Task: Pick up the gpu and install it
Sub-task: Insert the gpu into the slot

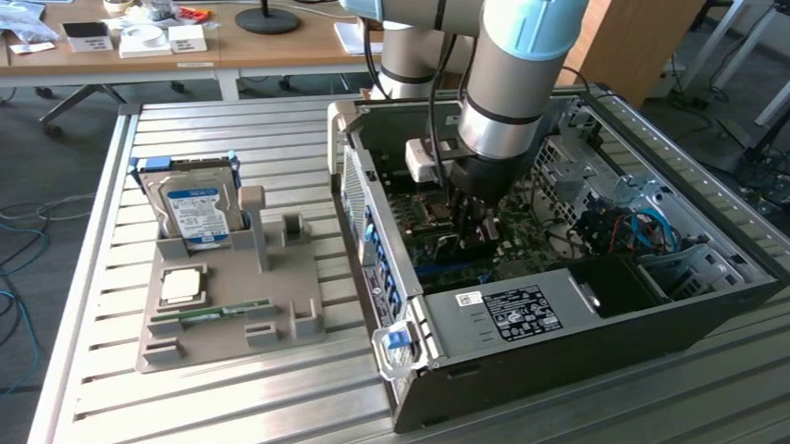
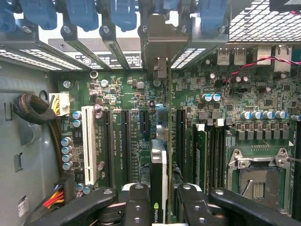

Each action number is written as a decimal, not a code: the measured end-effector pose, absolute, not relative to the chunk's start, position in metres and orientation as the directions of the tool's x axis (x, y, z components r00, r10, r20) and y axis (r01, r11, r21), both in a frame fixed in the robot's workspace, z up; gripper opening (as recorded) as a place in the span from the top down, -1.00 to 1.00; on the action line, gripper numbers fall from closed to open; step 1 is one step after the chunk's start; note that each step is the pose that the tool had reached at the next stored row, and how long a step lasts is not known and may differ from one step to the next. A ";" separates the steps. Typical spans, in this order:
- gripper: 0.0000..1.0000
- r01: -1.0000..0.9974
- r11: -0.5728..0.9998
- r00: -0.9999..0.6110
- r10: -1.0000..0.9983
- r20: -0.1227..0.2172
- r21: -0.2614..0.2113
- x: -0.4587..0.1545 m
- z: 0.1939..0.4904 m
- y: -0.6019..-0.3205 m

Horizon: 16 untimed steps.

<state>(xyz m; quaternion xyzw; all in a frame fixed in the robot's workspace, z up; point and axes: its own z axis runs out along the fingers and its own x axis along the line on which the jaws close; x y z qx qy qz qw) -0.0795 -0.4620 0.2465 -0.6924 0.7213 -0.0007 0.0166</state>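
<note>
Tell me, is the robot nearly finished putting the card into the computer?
Almost. Picking up looks done: the gripper is shut on the gpu, edge-on, inside the open computer case. Right now the card hangs over the motherboard slots. Left: it isn't visibly seated in a slot yet.

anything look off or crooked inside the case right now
Nothing stands out. The claw grips the gpu edge-on above the motherboard, and the card looks straight, parallel to the slots. On the holder outside the case, the hard drive stands upright.

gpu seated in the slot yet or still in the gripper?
In the gripper: the gpu card stands edge-on between its black fingers. Seating: cannot tell.
</note>
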 end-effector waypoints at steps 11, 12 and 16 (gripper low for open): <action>0.47 -0.999 0.033 -0.032 -0.999 -0.023 -0.024 -0.082 0.244 -0.462; 0.47 -0.999 0.032 -0.031 -0.999 -0.023 -0.024 -0.082 0.244 -0.462; 0.47 -0.999 0.031 -0.030 -0.999 -0.023 -0.024 -0.082 0.243 -0.462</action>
